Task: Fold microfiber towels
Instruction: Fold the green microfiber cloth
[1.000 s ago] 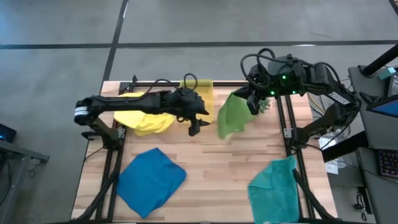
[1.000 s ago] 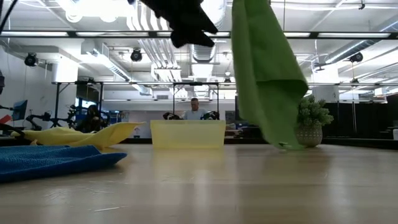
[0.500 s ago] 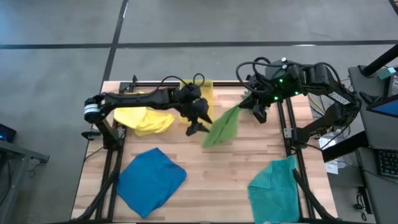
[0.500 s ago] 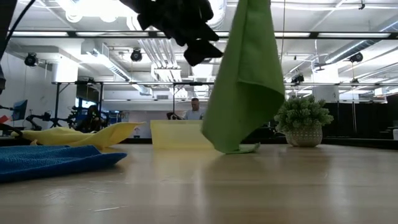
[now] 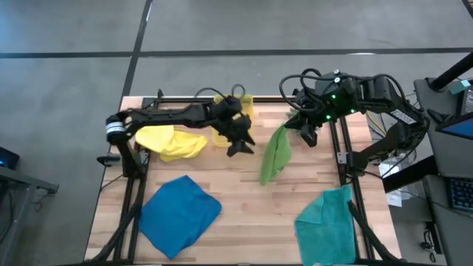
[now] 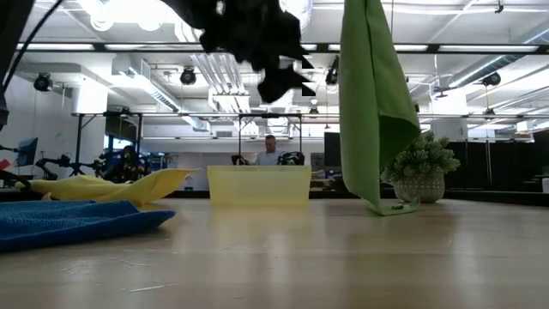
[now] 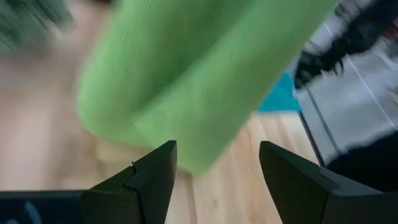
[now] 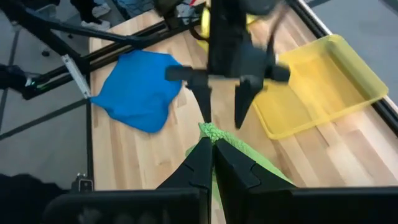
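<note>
The lime green towel (image 5: 275, 155) hangs from my right gripper (image 5: 293, 127), which is shut on it above the table's far middle. My left gripper (image 5: 241, 143) hovers open just to the left of the hanging towel (image 7: 199, 81) without touching it, and its fingers (image 7: 149, 180) point toward the cloth. The yellow towel (image 5: 171, 142) lies crumpled at the far left. The blue towel (image 5: 177, 214) lies at the near left and the teal towel (image 5: 325, 225) at the near right. My right gripper pinches the lime green towel's top corner (image 8: 210, 130) between its two fingertips, slanting down from the table's right side. The bunched cloth (image 6: 371, 103) hangs in long vertical folds below the fingers. Its lower end (image 6: 390, 206) just meets the table top.
A translucent yellow bin (image 5: 233, 114) stands at the far middle, behind my left gripper. A small green plant (image 6: 420, 167) stands at the far right. Bare wood lies between the blue and teal towels at the near middle.
My left gripper has moved a little toward the hanging towel and down, and its wrist has rolled. The green towel's lower end swung toward the table's left, then back to the right. It now hangs straighter, with its top corner still in my right gripper.
</note>
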Robot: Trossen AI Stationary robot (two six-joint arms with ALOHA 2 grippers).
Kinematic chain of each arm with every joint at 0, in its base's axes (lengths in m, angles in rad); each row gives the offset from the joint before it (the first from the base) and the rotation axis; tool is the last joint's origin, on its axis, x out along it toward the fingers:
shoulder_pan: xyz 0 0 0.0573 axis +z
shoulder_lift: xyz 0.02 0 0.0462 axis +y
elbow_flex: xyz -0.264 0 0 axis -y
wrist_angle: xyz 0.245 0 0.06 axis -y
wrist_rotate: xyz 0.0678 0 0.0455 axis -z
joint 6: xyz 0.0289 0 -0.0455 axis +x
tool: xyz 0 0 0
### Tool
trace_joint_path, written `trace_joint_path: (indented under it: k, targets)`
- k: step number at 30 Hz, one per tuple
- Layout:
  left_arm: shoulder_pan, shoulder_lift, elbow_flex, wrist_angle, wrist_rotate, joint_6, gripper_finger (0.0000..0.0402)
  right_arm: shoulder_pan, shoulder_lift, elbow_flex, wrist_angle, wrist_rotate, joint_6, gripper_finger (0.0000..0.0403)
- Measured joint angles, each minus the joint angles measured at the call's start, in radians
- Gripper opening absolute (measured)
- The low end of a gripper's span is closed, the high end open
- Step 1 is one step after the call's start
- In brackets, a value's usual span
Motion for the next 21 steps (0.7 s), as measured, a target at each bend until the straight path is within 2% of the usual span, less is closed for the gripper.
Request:
trace_joint_path:
  k: [5,10,18,21]
  targets:
    - [-0.027,-0.094,0.003,0.182,-0.139,-0.002,0.0217,0.000,0.009,-0.003,0.001,0.012,0.014,0.0008]
    - [-0.031,-0.103,0.020,0.247,-0.148,0.001,0.0217,0.000,0.017,-0.005,0.010,0.012,0.021,0.0008]
    - [-0.039,-0.058,0.018,0.283,0.020,-0.006,0.0217,0.000,0.026,-0.007,0.015,0.011,0.028,0.0008]
    - [-0.040,-0.053,0.017,0.318,0.053,-0.006,0.0217,0.000,0.028,-0.007,0.018,0.008,0.028,0.0008]
